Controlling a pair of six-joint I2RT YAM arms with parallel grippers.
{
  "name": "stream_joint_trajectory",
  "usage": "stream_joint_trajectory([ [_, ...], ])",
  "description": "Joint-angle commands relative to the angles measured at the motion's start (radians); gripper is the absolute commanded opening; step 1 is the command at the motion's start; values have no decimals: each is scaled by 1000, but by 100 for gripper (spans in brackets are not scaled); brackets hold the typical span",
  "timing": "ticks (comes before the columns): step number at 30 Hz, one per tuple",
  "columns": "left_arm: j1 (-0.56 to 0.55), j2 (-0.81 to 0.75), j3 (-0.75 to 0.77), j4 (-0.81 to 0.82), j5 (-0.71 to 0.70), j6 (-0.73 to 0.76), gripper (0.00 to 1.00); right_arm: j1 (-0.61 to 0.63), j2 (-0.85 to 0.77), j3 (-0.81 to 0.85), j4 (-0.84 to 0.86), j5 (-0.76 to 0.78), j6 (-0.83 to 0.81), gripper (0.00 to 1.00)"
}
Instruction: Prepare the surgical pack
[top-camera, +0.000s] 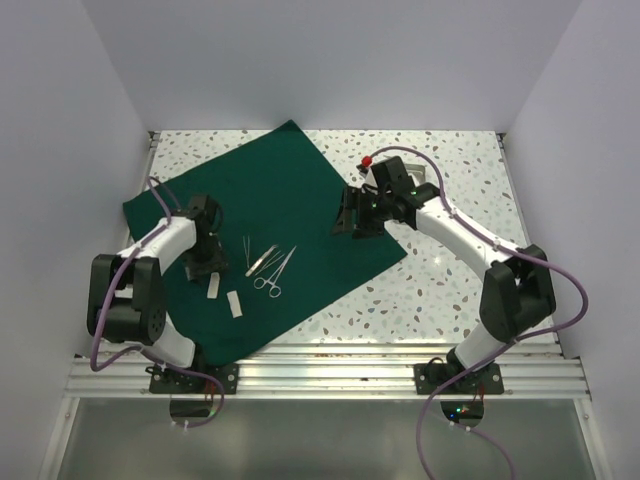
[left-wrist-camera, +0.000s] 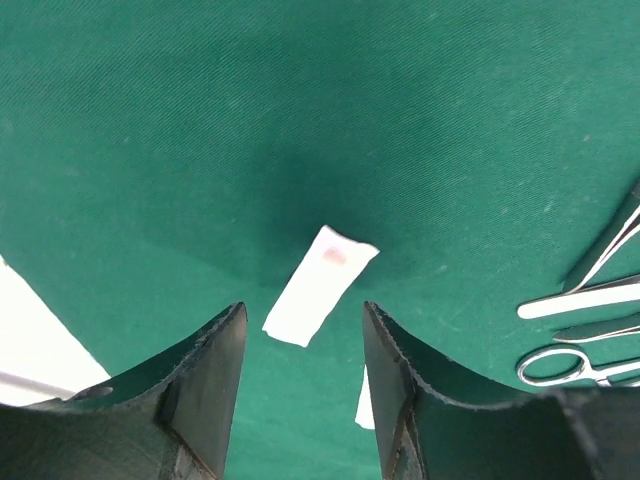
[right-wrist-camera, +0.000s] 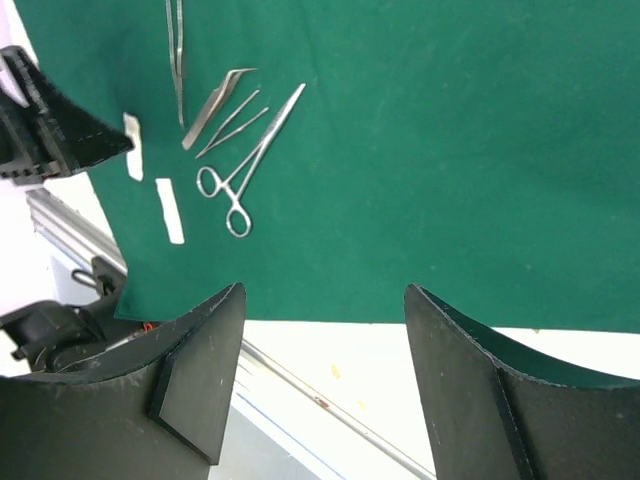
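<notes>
While the green cloth (top-camera: 290, 200) lies spread flat, the left gripper (left-wrist-camera: 304, 308) hangs open by a white pad (left-wrist-camera: 318, 285), at 8 o'clock from the tools (top-camera: 268, 268); the right gripper (right-wrist-camera: 325, 290) gapes empty at 2 o'clock.

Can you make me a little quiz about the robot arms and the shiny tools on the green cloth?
1. True or false: the right gripper is holding the ring-handled forceps.
2. Which thing lies on the green cloth just ahead of the left gripper? A) a white pad B) a spoon C) a cup
3. How many white pads lie on the cloth in all?

Key: 1 false, its jaws stand open and empty, and the forceps lie on the cloth. 2 A. 3 two.
</notes>
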Motion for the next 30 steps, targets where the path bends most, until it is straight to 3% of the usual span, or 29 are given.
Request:
stream_joint_trajectory([
  [1, 1, 3, -19, 84, 25, 63, 54, -1, -59, -3, 44, -42, -24, 68],
  [16, 44, 116, -13, 166, 138, 201, 53, -1, -53, -35, 56, -66, -36, 68],
  [30, 64, 58, 6, 127, 181, 180, 31, 10, -41, -23, 65, -68, -24, 68],
])
